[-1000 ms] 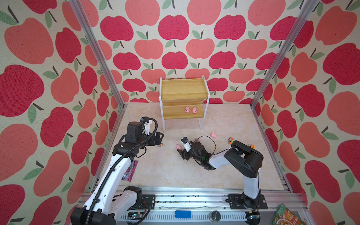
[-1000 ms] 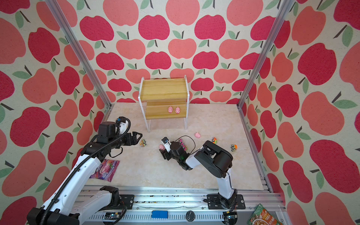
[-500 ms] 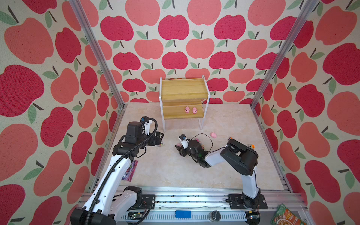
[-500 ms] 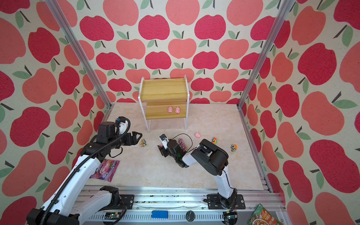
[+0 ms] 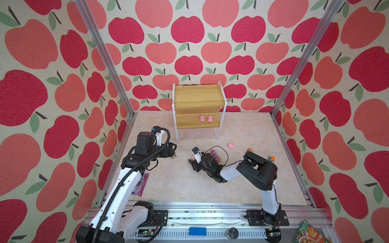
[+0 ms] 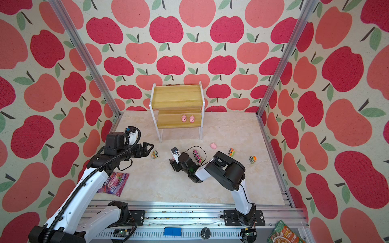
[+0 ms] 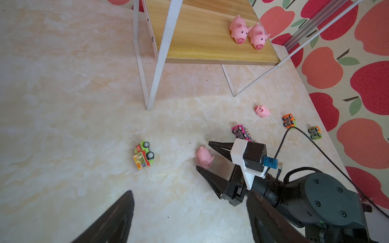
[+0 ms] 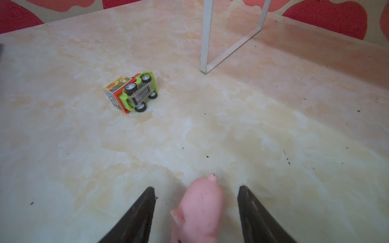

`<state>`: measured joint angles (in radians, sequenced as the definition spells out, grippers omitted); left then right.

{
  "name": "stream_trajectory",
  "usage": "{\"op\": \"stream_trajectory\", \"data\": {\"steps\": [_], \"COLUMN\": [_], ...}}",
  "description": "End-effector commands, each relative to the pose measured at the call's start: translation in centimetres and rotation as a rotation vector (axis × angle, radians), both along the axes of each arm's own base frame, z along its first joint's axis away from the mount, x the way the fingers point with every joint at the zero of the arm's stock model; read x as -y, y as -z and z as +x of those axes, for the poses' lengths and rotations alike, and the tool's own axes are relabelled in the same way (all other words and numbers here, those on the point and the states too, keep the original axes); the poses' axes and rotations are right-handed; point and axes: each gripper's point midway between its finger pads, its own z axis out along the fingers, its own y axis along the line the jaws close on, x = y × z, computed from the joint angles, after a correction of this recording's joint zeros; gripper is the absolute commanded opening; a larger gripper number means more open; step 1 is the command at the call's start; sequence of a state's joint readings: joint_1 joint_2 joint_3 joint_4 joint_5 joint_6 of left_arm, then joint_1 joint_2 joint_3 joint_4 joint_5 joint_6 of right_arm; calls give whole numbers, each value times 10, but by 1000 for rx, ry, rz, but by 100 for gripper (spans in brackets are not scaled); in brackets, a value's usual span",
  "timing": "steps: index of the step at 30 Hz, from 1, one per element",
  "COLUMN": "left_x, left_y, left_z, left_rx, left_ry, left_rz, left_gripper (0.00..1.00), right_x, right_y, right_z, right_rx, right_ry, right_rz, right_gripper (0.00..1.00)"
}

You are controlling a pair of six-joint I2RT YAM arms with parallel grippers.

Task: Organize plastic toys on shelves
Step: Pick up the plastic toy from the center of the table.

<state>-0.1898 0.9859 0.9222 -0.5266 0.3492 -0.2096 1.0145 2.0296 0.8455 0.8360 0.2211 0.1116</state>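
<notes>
Right claw (image 8: pixel 196 188) is low on the bench (image 5: pixel 179 185), jaws partly open and straddling a pink pig (image 8: pixel 200 208). The right wrist view shows bare bench on both sides of the pig, so nothing is gripped. Left claw (image 6: pixel 150 150) hovers wide open and empty at the left of the bench.

Around:
- A yellow-green truck (image 7: pixel 143 155) lies on its side, wheels outward, between the 2 claws, just beside the left one.
- A pink truck (image 7: pixel 242 131) lies on its side just right of the right claw's wrist.
- Farther right are a loose pig (image 7: pixel 262 110), an orange-green truck (image 7: pixel 288 120) and 1 more truck (image 7: pixel 314 132), all well apart from the claws.
- A purple packet (image 6: pixel 113 183) lies under the left arm. A green pouch (image 6: pixel 284 233) sits off the bench at the near right.

The shelves (image 5: pixel 197 98) stand at the far middle. 2 pigs (image 7: pixel 239 31) sit side by side on the right of the lower board. The white front legs stand on the far side of the straddled pig.

Against 1 second earlier:
- The right arm has slid slightly left.
- Its jaws now reach past the pig.
- The pig, the left arm and the other toys sit where they were.
</notes>
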Motion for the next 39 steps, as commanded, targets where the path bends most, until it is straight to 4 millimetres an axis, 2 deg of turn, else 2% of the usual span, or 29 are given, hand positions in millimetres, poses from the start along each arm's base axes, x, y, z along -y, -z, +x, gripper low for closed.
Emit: {"op": "stream_trajectory", "data": {"steps": [1, 7, 23, 39], "left_x": [2, 2, 4, 4], "left_y": [-4, -4, -6, -7], "left_z": [-2, -2, -3, -5], "left_rx": [25, 23, 29, 39], "left_ry": [17, 19, 26, 30], "left_rz": [-4, -7, -13, -14], "left_gripper": [86, 86, 86, 86], "right_x": [3, 5, 22, 10], "right_y": [3, 4, 5, -5], "right_z": [5, 6, -2, 0], "right_rx": [-14, -25, -24, 6], "right_ry": [51, 78, 99, 62], "right_rz": [4, 7, -9, 22], "right_gripper": [64, 61, 61, 59]}}
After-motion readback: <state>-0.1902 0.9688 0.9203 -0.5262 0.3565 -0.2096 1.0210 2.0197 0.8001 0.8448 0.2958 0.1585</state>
